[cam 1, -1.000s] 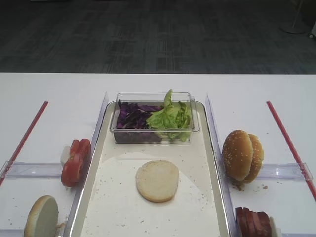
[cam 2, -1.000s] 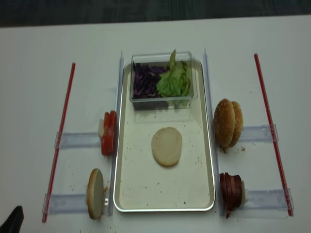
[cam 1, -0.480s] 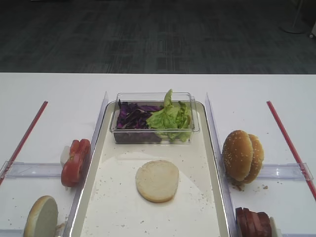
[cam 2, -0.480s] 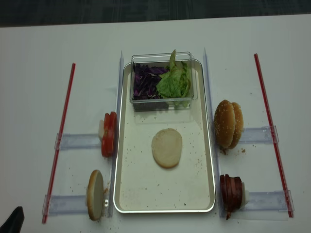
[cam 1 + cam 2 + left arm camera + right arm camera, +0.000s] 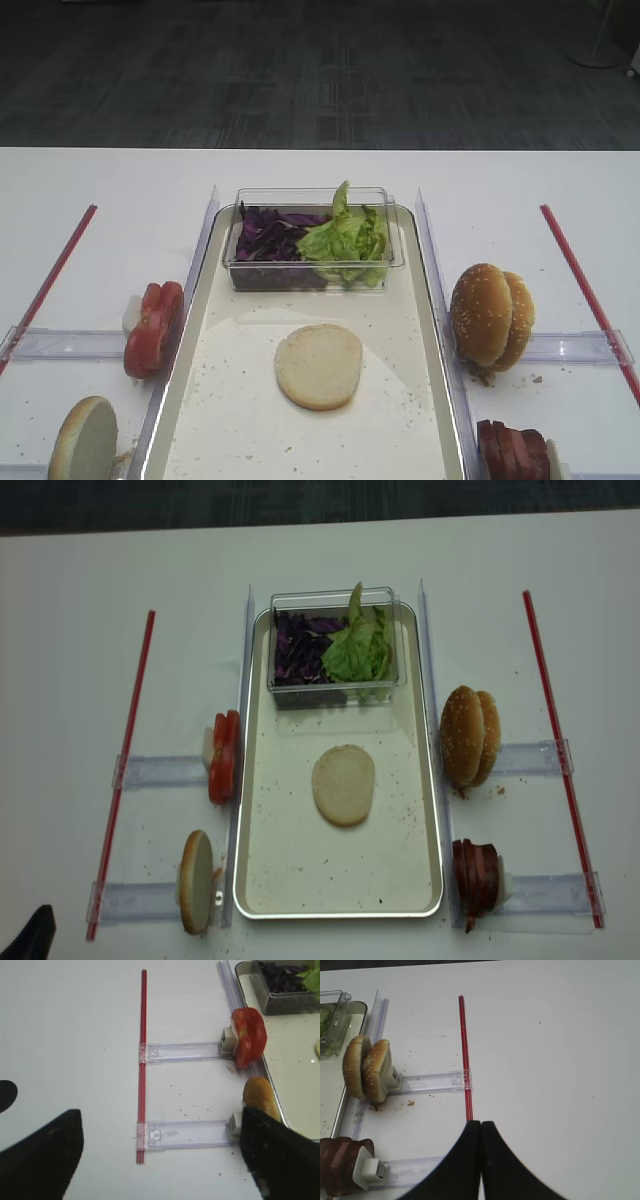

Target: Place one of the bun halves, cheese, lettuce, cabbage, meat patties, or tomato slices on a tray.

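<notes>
Shiny metal tray (image 5: 436, 810) with crumb-speckled cream floor; clear glossy plastic tub (image 5: 336, 685); matt white table (image 5: 70, 660).

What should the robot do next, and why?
Probably nothing more than keeping both arms back. One bun half already lies flat on the tray. The left gripper is open and empty near the table's front left corner, and the right gripper is shut, holding nothing.
</notes>
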